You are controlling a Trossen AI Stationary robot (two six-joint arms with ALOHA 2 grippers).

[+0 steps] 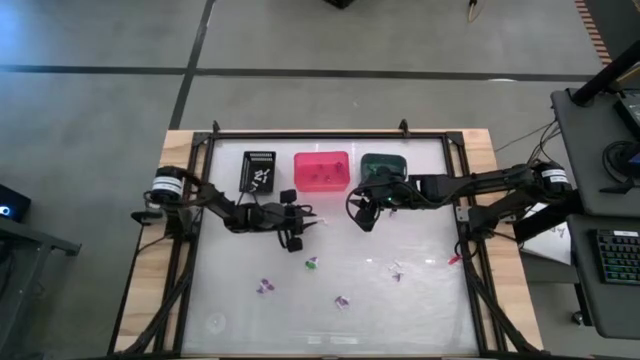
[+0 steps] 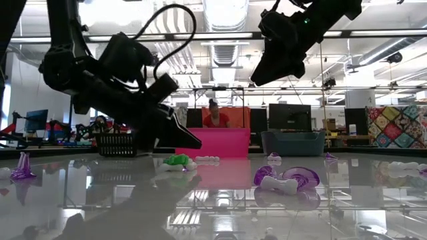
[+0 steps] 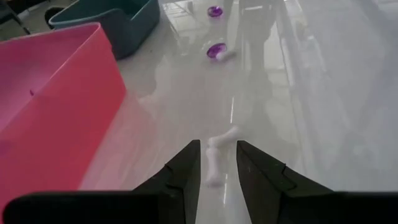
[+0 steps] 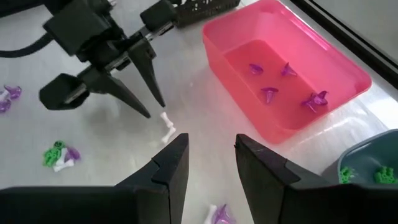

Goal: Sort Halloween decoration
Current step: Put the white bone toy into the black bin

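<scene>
Roughly midway, by the look of the table. Left gripper [image 1: 303, 226] sits low on the table just in front of the pink bin [image 1: 321, 171], jaws parted, straddling the near end of a small white bone-shaped trinket [image 3: 219, 155]; the jaws are not yet pinched on it. Right gripper [image 1: 360, 217] hangs above the table in front of the teal bin [image 1: 383, 167], jaws spread, nothing between them.

Done so far: pink bin holds several purple pieces [image 4: 285, 87]; teal bin shows green bits [image 4: 367, 175] at its edge; black bin [image 1: 259, 170] has some white pieces inside.

Left to sort: a green-and-purple cluster [image 1: 311, 264], a purple one [image 1: 265, 287], another purple [image 1: 342, 301], and a pale piece [image 1: 397, 270], all loose on the table well apart from the bins, plus the white bone at the left gripper.

Hard to make out: exact count in the black and teal bins; the teal bin is cut off in the right wrist view. Trinket shapes in the high view are too small to name. A person shows far behind the table in the low view.
</scene>
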